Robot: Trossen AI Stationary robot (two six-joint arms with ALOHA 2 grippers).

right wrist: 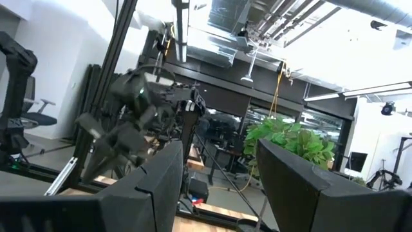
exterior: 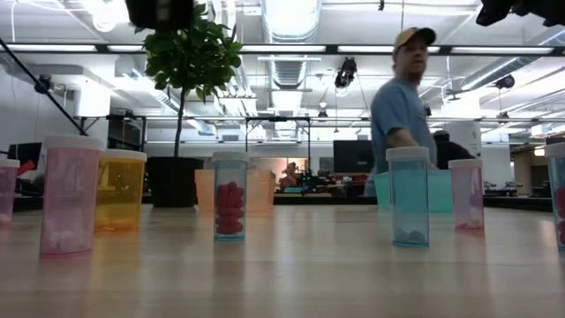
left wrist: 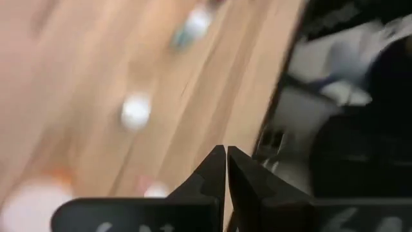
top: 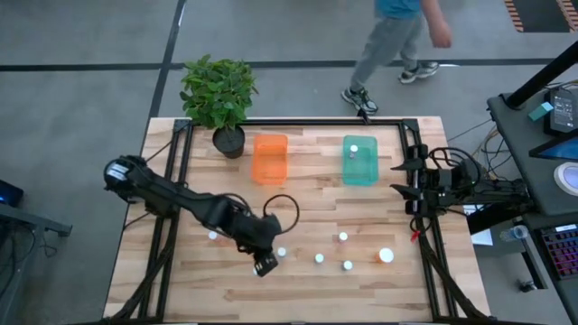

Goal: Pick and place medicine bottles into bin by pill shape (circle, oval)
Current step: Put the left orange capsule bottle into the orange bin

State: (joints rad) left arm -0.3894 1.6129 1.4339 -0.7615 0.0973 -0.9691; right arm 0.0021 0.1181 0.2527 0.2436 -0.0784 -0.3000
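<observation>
Several small white-capped bottles stand on the wooden table's near half, among them one (top: 282, 252), another (top: 319, 258) and a larger one (top: 386, 255). In the low view they show as a pink bottle (exterior: 69, 194), an orange one (exterior: 119, 190) and a teal one with red pills (exterior: 229, 196). The orange tub (top: 270, 158) and the teal tub (top: 359, 161) stand at the far side; one bottle (top: 354, 150) sits in the teal tub. My left gripper (top: 265, 264) is shut and empty (left wrist: 225, 161), just left of the nearest bottle. My right gripper (right wrist: 219, 174) is open at the table's right edge (top: 415, 190).
A potted plant (top: 228, 140) stands at the far left beside the orange tub. A person (top: 388, 45) walks past beyond the far edge. Black frame rails (top: 424, 253) run along the table's sides. Bare wood lies between the tubs and the bottles.
</observation>
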